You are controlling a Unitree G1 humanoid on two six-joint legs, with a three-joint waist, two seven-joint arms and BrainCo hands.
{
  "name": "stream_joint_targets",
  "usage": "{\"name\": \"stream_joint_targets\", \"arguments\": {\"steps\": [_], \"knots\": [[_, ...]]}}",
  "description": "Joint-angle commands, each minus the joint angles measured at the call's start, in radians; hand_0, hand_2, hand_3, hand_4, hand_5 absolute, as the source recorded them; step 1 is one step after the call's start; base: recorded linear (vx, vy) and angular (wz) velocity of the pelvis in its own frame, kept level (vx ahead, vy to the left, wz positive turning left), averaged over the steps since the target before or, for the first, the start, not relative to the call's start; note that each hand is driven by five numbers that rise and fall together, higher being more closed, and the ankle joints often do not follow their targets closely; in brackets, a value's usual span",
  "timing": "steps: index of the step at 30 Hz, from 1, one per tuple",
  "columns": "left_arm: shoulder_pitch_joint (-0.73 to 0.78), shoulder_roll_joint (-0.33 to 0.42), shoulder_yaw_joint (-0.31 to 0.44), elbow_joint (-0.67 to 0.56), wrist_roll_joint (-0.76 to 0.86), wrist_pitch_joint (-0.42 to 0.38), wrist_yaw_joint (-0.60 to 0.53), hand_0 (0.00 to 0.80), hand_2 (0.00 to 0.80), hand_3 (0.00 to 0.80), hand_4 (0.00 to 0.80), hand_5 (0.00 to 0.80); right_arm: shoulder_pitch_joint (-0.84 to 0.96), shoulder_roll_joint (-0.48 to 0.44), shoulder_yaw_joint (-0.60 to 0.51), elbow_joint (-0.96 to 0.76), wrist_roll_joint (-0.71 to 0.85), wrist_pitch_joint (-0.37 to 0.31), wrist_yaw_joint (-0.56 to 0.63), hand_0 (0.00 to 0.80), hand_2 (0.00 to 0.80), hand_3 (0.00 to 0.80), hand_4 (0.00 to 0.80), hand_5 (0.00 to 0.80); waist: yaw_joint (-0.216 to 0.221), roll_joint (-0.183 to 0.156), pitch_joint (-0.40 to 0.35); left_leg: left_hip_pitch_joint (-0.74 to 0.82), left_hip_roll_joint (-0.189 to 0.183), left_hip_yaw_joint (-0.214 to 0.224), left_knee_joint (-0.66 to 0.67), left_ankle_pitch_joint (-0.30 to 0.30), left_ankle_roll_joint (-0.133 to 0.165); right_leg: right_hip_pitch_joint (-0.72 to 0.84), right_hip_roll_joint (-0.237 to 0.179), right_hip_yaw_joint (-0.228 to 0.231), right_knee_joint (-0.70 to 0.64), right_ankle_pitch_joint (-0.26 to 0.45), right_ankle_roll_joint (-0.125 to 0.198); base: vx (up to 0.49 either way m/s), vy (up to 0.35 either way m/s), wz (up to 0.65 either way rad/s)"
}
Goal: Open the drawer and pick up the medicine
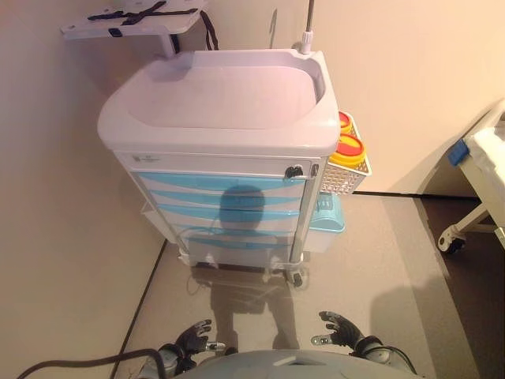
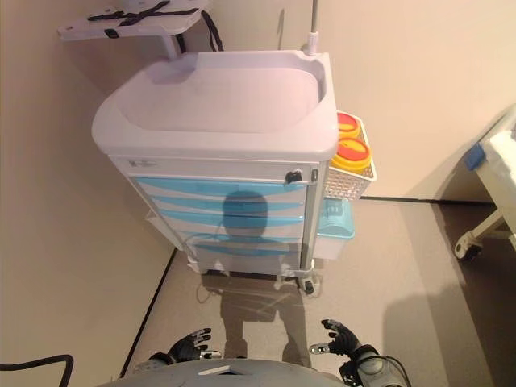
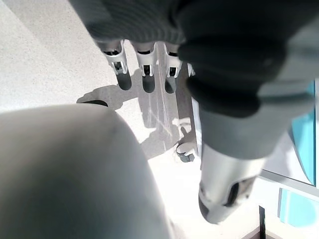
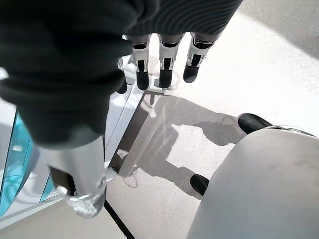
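A white medical cart (image 1: 229,95) stands ahead of me with a stack of light blue drawers (image 1: 225,185) on its front, all closed. No medicine shows in any view. My left hand (image 1: 193,338) hangs low at the lower left, fingers relaxed and empty. My right hand (image 1: 341,328) hangs low at the lower right, also open and empty. Both hands are well short of the cart. In the wrist views the left hand's fingers (image 3: 144,62) and the right hand's fingers (image 4: 167,62) are straight, with the floor past them.
A wire basket (image 1: 347,178) with yellow, red-lidded containers (image 1: 349,150) hangs on the cart's right side, a light blue bin (image 1: 327,215) below it. A tray arm (image 1: 134,20) sticks out behind the cart. A wall runs along the left. A bed frame on wheels (image 1: 477,205) stands at the right.
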Motion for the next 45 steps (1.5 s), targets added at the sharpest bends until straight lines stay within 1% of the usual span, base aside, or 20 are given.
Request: {"name": "stream_joint_targets", "arguments": {"steps": [1,7,13,21,26,30,36,38,41,45], "knots": [[-0.076,-0.012,-0.005,0.053,0.013,-0.037,-0.005,0.000,0.000,0.000,0.000,0.000,-0.047,0.038,0.030,0.009,-0.023,-0.031,0.002,0.000,0.000,0.000,0.000,0.000,0.006,-0.077,0.015,0.030,-0.092,0.076,0.033,-0.126,0.068,-0.038,-0.020,0.047,0.009,0.037,0.030,0.000,0.000,0.00],[-0.078,-0.012,-0.002,0.052,-0.007,-0.030,0.001,0.000,0.000,0.000,0.000,0.000,-0.048,0.035,0.029,0.011,-0.024,-0.032,0.005,0.000,0.000,0.000,0.000,0.000,0.005,-0.076,0.017,0.029,-0.092,0.077,0.035,-0.127,0.069,-0.040,-0.020,0.048,0.011,0.036,0.031,0.000,0.000,0.00],[-0.073,-0.011,0.012,0.056,-0.031,-0.040,0.011,0.000,0.000,0.000,0.000,0.000,-0.046,0.035,0.027,0.013,-0.023,-0.032,0.002,0.000,0.000,0.000,0.000,0.000,0.004,-0.075,0.023,0.026,-0.091,0.080,0.037,-0.127,0.069,-0.044,-0.022,0.048,0.016,0.035,0.031,0.018,0.003,-0.01],[-0.070,-0.011,0.056,0.049,-0.137,-0.073,0.013,0.000,0.000,0.000,0.000,0.000,-0.036,0.029,0.016,0.009,-0.032,-0.022,0.005,0.000,0.000,0.000,0.000,0.000,-0.006,-0.076,0.034,0.023,-0.089,0.091,0.049,-0.133,0.071,-0.053,-0.025,0.057,0.032,0.029,0.030,0.057,0.016,-0.07],[-0.084,-0.006,0.088,0.034,-0.215,-0.101,0.022,0.000,0.000,0.000,0.000,0.000,-0.037,0.016,0.018,-0.001,-0.028,-0.016,0.008,0.000,0.000,0.000,0.000,0.000,-0.015,-0.078,0.055,-0.007,-0.096,0.096,0.097,-0.150,0.078,-0.082,-0.032,0.075,0.059,0.024,0.028,0.059,0.037,-0.13],[-0.128,0.004,0.100,0.020,-0.294,-0.128,0.025,0.000,0.000,0.000,0.000,0.000,-0.069,-0.006,0.029,-0.018,0.008,-0.010,-0.005,0.000,0.000,0.000,0.000,0.000,-0.023,-0.074,0.100,-0.080,-0.105,0.103,0.163,-0.165,0.088,-0.159,-0.043,0.095,0.110,0.021,0.025,-0.056,0.064,-0.22],[-0.195,0.017,0.090,-0.007,-0.330,-0.183,0.047,0.000,0.000,0.000,0.000,0.000,-0.126,-0.029,0.030,-0.044,0.044,-0.012,-0.036,0.000,0.000,0.000,0.000,0.000,-0.053,-0.075,0.193,-0.177,-0.107,0.139,0.232,-0.175,0.100,-0.282,-0.048,0.146,0.184,0.030,0.035,-0.104,0.077,-0.31],[-0.224,0.024,0.092,-0.021,-0.357,-0.208,0.061,0.000,0.000,0.000,0.000,0.000,-0.146,-0.034,0.031,-0.055,0.052,-0.023,-0.044,0.000,0.000,0.000,0.000,0.000,-0.062,-0.082,0.228,-0.231,-0.106,0.158,0.290,-0.187,0.103,-0.335,-0.056,0.170,0.216,0.036,0.042,-0.111,0.086,-0.35],[-0.265,0.036,0.099,-0.049,-0.419,-0.247,0.062,0.000,0.000,0.000,0.000,0.000,-0.173,-0.045,0.042,-0.075,0.054,-0.032,-0.055,0.000,0.000,0.000,0.000,0.000,-0.072,-0.096,0.268,-0.318,-0.101,0.183,0.382,-0.209,0.107,-0.408,-0.063,0.195,0.258,0.046,0.046,-0.109,0.090,-0.34],[-0.320,0.052,0.114,-0.118,-0.533,-0.293,0.043,0.000,0.000,0.000,0.000,0.000,-0.199,-0.065,0.058,-0.106,0.056,-0.027,-0.055,0.000,0.000,0.000,0.000,0.000,-0.091,-0.110,0.307,-0.424,-0.087,0.204,0.471,-0.226,0.109,-0.510,-0.055,0.225,0.308,0.056,0.048,-0.096,0.111,-0.25]]}}
